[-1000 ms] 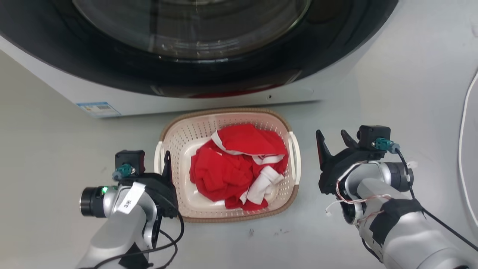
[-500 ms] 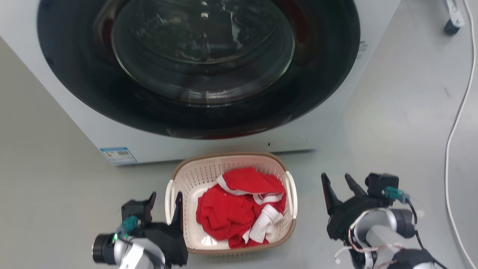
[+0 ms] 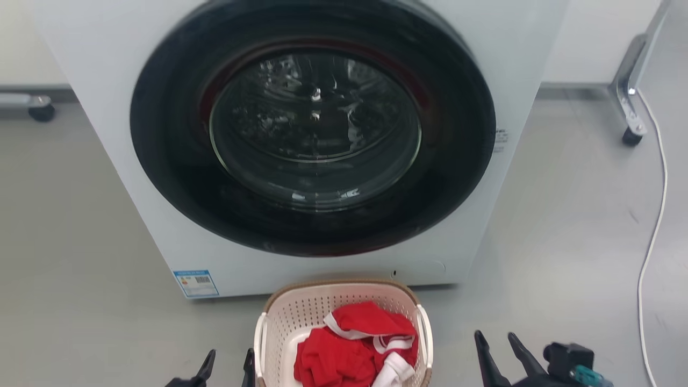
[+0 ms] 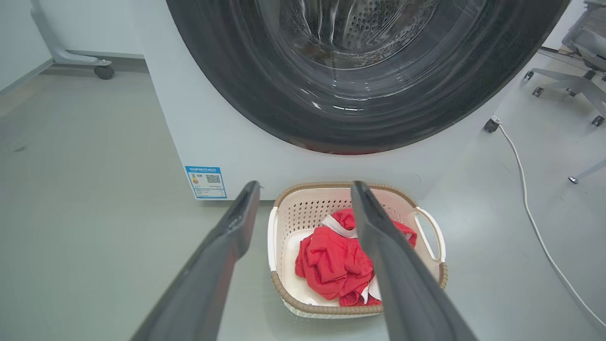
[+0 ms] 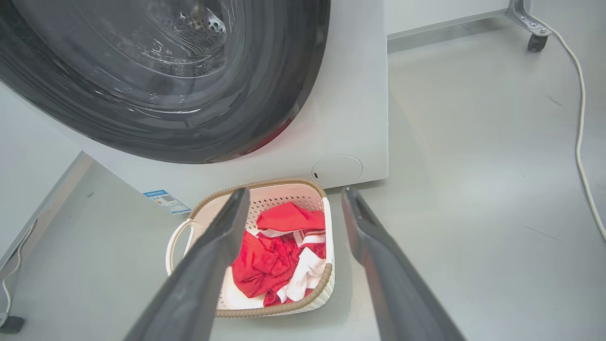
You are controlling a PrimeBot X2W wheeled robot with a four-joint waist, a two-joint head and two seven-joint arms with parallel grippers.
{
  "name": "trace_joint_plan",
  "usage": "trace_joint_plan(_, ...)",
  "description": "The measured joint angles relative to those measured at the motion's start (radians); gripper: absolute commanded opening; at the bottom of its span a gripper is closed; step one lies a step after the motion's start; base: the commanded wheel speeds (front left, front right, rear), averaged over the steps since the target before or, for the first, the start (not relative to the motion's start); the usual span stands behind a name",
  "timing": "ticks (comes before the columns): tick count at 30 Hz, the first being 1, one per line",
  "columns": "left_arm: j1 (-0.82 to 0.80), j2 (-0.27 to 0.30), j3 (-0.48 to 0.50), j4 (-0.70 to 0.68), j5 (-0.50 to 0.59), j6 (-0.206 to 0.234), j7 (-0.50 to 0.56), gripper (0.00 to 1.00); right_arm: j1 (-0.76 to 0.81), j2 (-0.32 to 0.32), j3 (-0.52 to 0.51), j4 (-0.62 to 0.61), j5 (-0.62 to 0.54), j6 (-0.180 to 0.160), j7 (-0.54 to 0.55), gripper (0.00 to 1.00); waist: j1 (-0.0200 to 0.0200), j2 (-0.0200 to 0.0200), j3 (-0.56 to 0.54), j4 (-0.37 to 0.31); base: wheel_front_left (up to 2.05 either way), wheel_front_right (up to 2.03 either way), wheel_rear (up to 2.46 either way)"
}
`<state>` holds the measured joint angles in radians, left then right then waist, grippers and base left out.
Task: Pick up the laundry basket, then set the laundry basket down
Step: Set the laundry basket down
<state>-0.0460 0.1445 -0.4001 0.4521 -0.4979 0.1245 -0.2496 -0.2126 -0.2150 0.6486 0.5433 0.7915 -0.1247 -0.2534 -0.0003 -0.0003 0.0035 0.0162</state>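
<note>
The laundry basket (image 3: 301, 317), cream perforated plastic with a brown woven-look rim, stands on the floor right in front of the washing machine. Red and white clothes (image 3: 344, 360) lie bunched inside it. My left gripper (image 3: 228, 359) is open just left of the basket's left handle (image 3: 259, 344), with nothing between its fingers. My right gripper (image 3: 494, 344) is open and empty, a little way off to the right of the basket. The left wrist view looks down on the basket (image 4: 303, 213) between the spread fingers of the left gripper (image 4: 304, 187). In the right wrist view the basket (image 5: 270, 199) lies below the right gripper (image 5: 294, 194).
A white washing machine (image 3: 107, 161) with a shut round dark door (image 3: 314, 145) rises behind the basket. A white cable (image 3: 653, 226) runs along the floor at the right, near a castered metal leg (image 3: 629, 123). Another caster (image 3: 40, 110) stands far left. A chair base (image 4: 568, 85) is at the right.
The head camera has swung upward, so the basket and both grippers now sit at the bottom edge and more of the washing machine shows. The basket rests on the floor and both grippers stay open.
</note>
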Motion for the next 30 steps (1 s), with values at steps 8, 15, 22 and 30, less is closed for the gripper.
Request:
trace_joint_plan(8, 0.122, -0.003, 0.081, -0.171, 0.097, 0.000, 0.000, 1.00, 0.153, 0.002, -0.166, -0.143, -0.139, -0.001, 0.000, 1.00, 0.0001, 0.0001, -0.064, 0.008, 0.00, 0.00, 0.00)
trace_joint_plan(15, 0.192, -0.018, 0.122, -0.269, 0.159, 0.000, 0.000, 1.00, 0.252, 0.040, -0.277, -0.261, -0.256, -0.003, 0.000, 1.00, 0.0002, 0.0001, -0.068, -0.001, 0.00, 0.00, 0.00)
trace_joint_plan(22, 0.222, -0.026, 0.151, -0.331, 0.204, 0.000, 0.000, 1.00, 0.307, 0.073, -0.349, -0.366, -0.361, -0.003, 0.000, 1.00, 0.0003, 0.0002, -0.062, -0.012, 0.00, 0.00, 0.00)
trace_joint_plan(30, 0.238, -0.030, 0.174, -0.368, 0.226, 0.000, 0.000, 1.00, 0.336, 0.105, -0.390, -0.448, -0.429, -0.003, 0.000, 1.00, 0.0003, 0.0002, -0.053, -0.021, 0.00, 0.00, 0.00)
